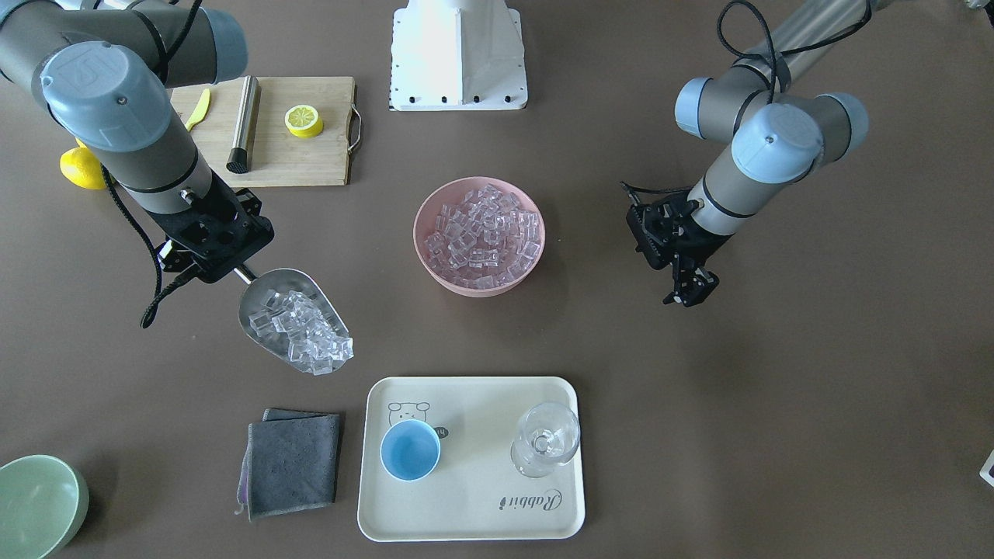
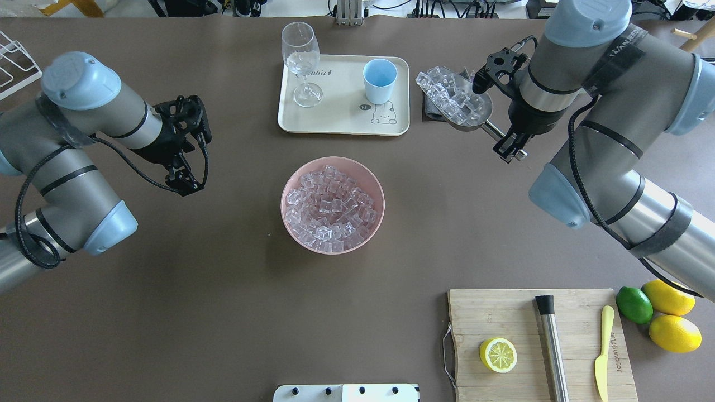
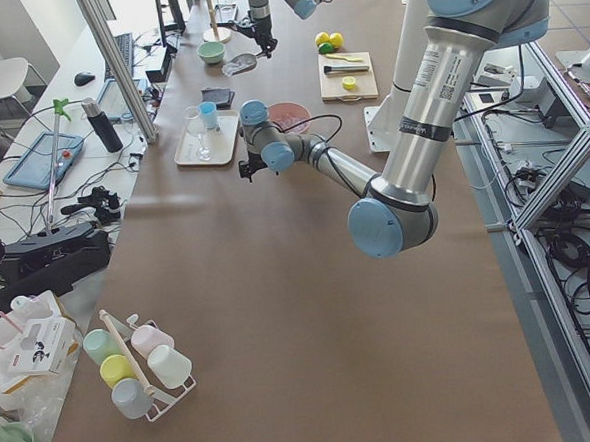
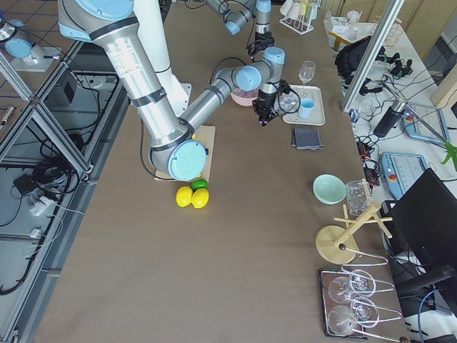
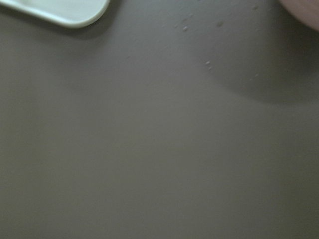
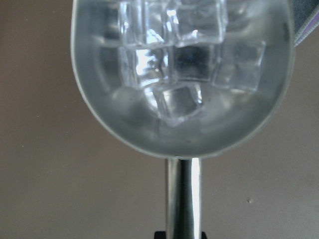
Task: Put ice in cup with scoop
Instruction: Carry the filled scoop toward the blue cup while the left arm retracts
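Note:
My right gripper [image 1: 233, 268] is shut on the thin handle of the silver scoop [image 1: 268, 299], which is held above the table. The scoop is heaped with clear ice cubes [image 1: 311, 330]. The right wrist view shows the scoop [image 6: 179, 129] and its ice [image 6: 169, 59] from just behind. The light-blue cup [image 1: 410, 450] stands upright and looks empty on the cream tray [image 1: 474, 512]. In the overhead view the scoop [image 2: 475, 120] hangs just right of the tray [image 2: 341, 120], its mouth toward the cup [image 2: 380, 81]. A pink bowl [image 2: 283, 204] at mid-table holds many more cubes. My left gripper [image 2: 187, 184] hovers open and empty, left of the bowl.
A clear stemmed glass [image 1: 546, 439] stands on the tray beside the cup. A grey cloth [image 1: 293, 464] lies on the table beside the tray, on the scoop's side. A cutting board [image 2: 503, 312] carries a lemon half, a steel cylinder and a yellow knife. A pale-green bowl [image 1: 35, 505] sits at a corner.

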